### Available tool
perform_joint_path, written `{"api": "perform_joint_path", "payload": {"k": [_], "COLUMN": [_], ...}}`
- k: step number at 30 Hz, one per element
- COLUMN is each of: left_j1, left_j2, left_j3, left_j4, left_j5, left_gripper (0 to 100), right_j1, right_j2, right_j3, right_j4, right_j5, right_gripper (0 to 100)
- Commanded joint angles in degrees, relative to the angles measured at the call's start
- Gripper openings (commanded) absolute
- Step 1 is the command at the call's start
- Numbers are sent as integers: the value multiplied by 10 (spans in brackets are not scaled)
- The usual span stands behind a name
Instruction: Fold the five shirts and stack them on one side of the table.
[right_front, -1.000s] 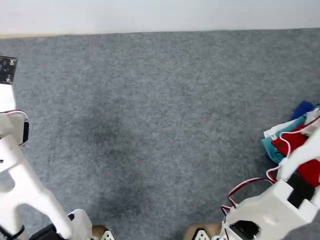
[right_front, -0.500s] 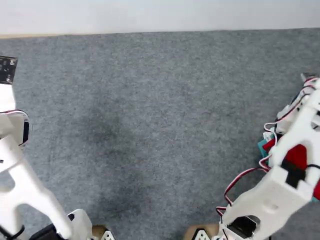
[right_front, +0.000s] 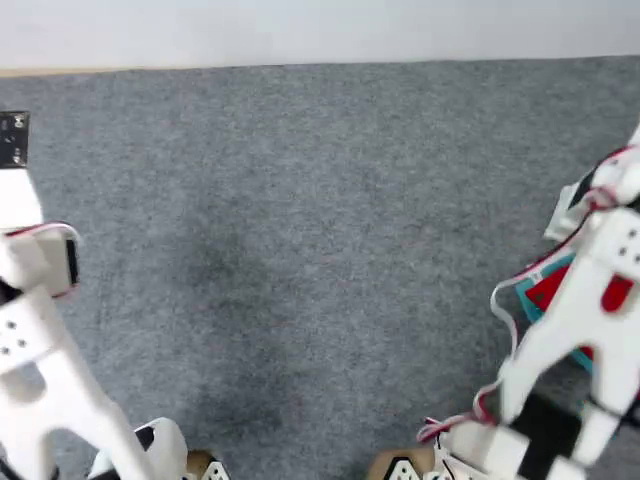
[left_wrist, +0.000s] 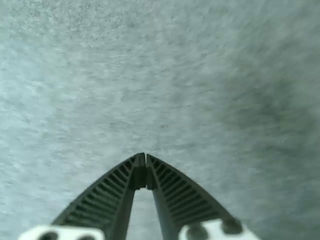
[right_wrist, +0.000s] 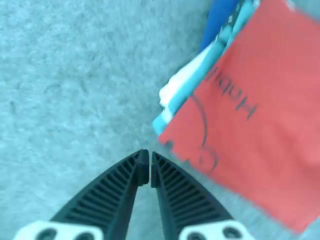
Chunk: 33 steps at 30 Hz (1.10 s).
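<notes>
Right claw (right_wrist: 145, 166) closed, empty, beside shirt stack (right_wrist: 176, 97) — risk: stray sweep snags red shirt (right_wrist: 250, 135), skews stack. Left claw (left_wrist: 145, 167) closed, empty.

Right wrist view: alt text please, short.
A stack of folded shirts lies on the grey table cover, with a red shirt on top and teal, white and blue edges showing beneath it. The right pincer, shut, is over bare cover close to the stack's nearest corner.
</notes>
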Motion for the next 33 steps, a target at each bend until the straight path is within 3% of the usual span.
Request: {"api": "perform_joint_path", "payload": {"k": [1,6,9,18,24,33], "left_j1": [84,211,241,244,246,247], "left_j2": [-81,-172,-218,-361,-455,-591], "left_j3": [55,193,276,477,620,808], "left_j4": [11,-28,-98,-259,-335,-417], "left_j5": [65,144,185,193,193,164], "left_gripper": [6,6,6,6,6,6], "right_j1": [-29,-92,-117,-199,-204,-206], "right_j2": [-130,-272,-356,-618,-684,-795], "right_j3": [109,289,423,709,837,985], "right_j4": [22,-34,-106,-310,-363,-436], "right_j5": [-49,-79,-109,-126,-120,-44], "right_gripper": [9,9,9,9,9,9]}}
